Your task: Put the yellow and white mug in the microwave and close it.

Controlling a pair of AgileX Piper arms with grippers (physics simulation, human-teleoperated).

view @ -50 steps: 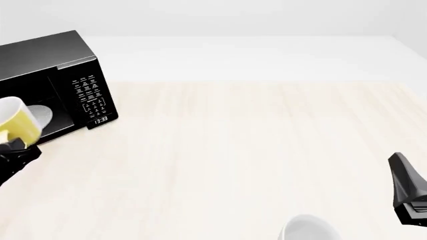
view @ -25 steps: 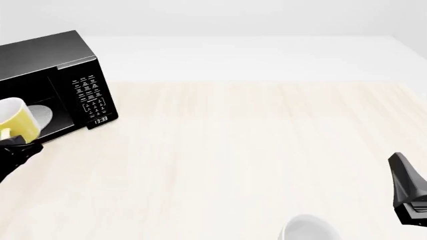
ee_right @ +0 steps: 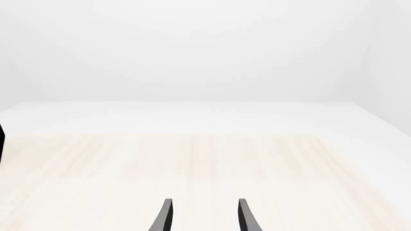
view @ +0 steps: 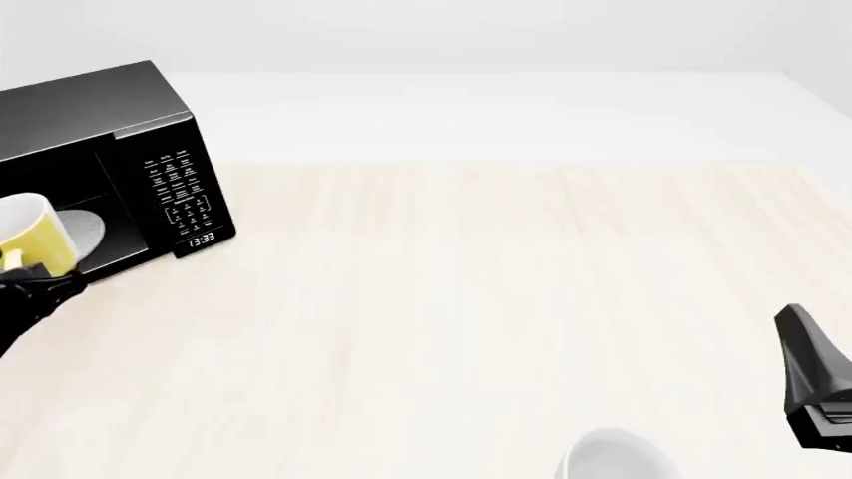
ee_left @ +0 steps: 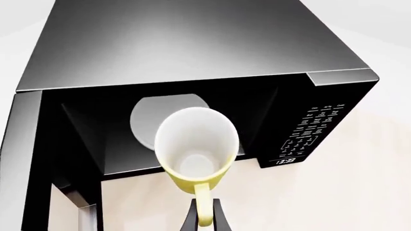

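Observation:
The yellow and white mug (view: 30, 238) hangs in the air at the front view's far left, just before the open mouth of the black microwave (view: 134, 110). My left gripper (view: 24, 284) is shut on its yellow handle. In the left wrist view the yellow and white mug (ee_left: 196, 149) shows its white inside, with the left gripper (ee_left: 204, 217) pinching the handle. Behind it the microwave (ee_left: 192, 43) cavity holds a white round plate (ee_left: 151, 113). Its door stands open at the side. My right gripper (ee_right: 202, 216) is open above the table and holds nothing.
A plain white-grey mug (view: 616, 457) sits at the near edge of the wooden table (view: 506, 299), close to the right arm (view: 815, 379). The microwave's button panel and clock (view: 187, 200) face the table's middle.
The left gripper has carried the mug slightly up and towards the microwave opening. The right arm has not moved.

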